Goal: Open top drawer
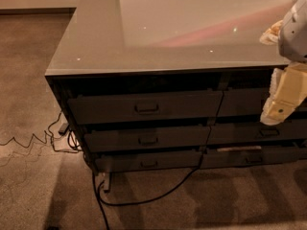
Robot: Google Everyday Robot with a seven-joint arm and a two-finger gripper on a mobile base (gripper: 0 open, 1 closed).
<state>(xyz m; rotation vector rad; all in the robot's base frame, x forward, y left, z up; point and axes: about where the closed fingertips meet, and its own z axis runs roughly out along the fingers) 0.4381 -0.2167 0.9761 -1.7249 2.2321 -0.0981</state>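
Observation:
The top drawer [144, 107] is a wide dark grey drawer under the counter's front edge, with a small rectangular bar handle [147, 108] at its centre. Its front stands slightly out from the cabinet; its inside floor is hidden. Two slimmer dark drawers [146, 139] sit below it. My gripper [278, 110], cream-coloured, hangs at the right edge of the view, in front of the right column of drawers, well to the right of the top drawer's handle and not touching it.
A glossy grey countertop [158, 28] covers the cabinet. A right column of drawers [261, 131] adjoins the left one. Black cables [144, 200] trail over the carpet below, and a thin wire [29, 140] lies at left. Carpeted floor [29, 80] surrounds the cabinet.

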